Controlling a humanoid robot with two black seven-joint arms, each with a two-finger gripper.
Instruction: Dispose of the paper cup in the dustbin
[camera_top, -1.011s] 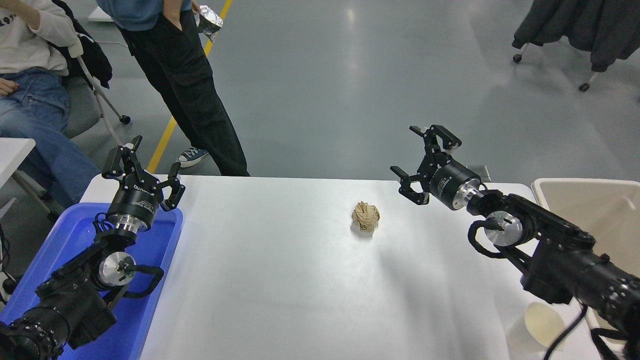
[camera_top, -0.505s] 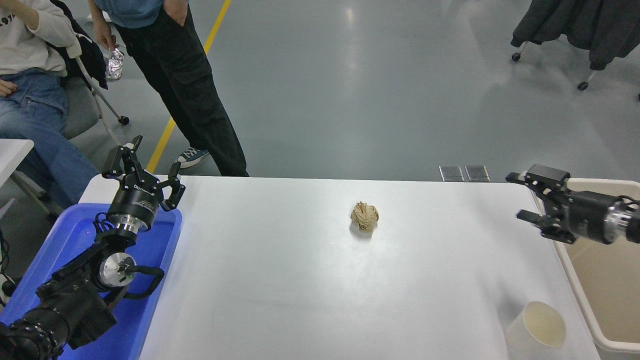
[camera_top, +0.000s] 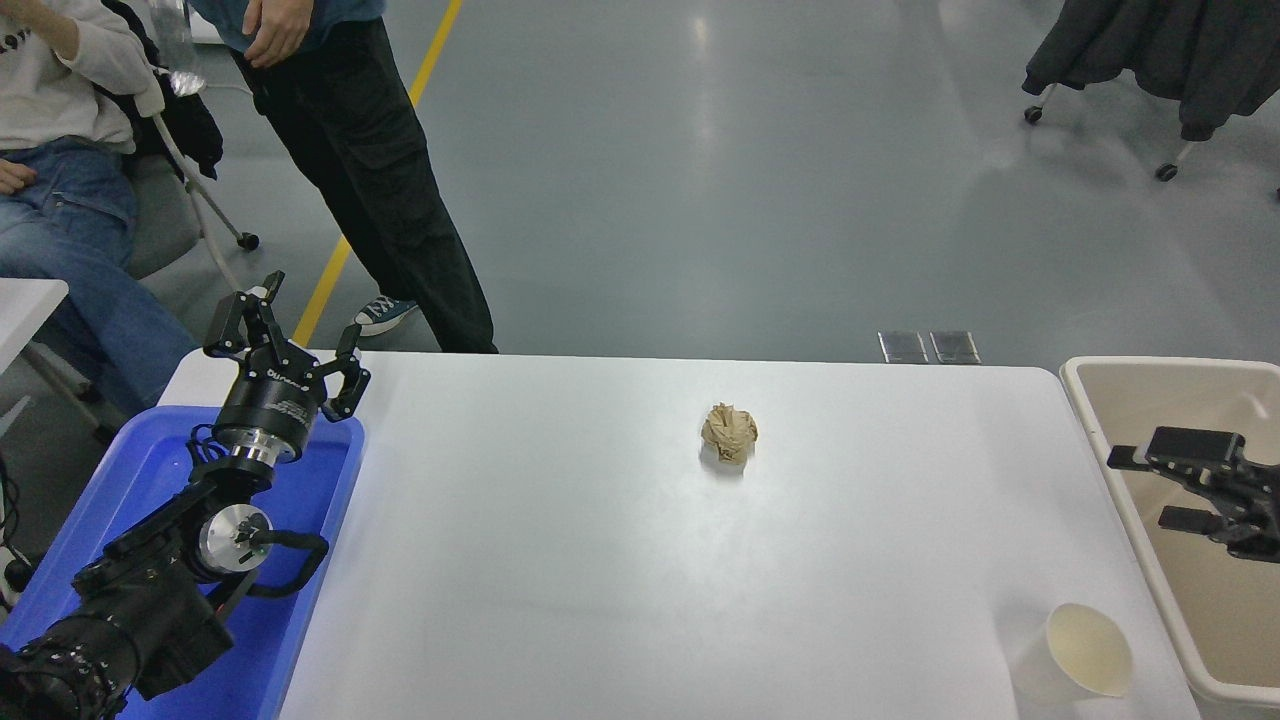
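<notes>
Since half a second ago the right gripper (camera_top: 1150, 488) has pulled back to the right edge and now hangs over the dustbin (camera_top: 1100, 385), fingers spread wide and holding nothing. Meanwhile the paper cup (camera_top: 1075, 660) sits on the white table (camera_top: 600, 580) at its near right corner, just beside the bin. Left gripper (camera_top: 285, 345) is parked over the blue tray (camera_top: 300, 620), also open, and the brown paper ball (camera_top: 729, 433) hasn't budged.
</notes>
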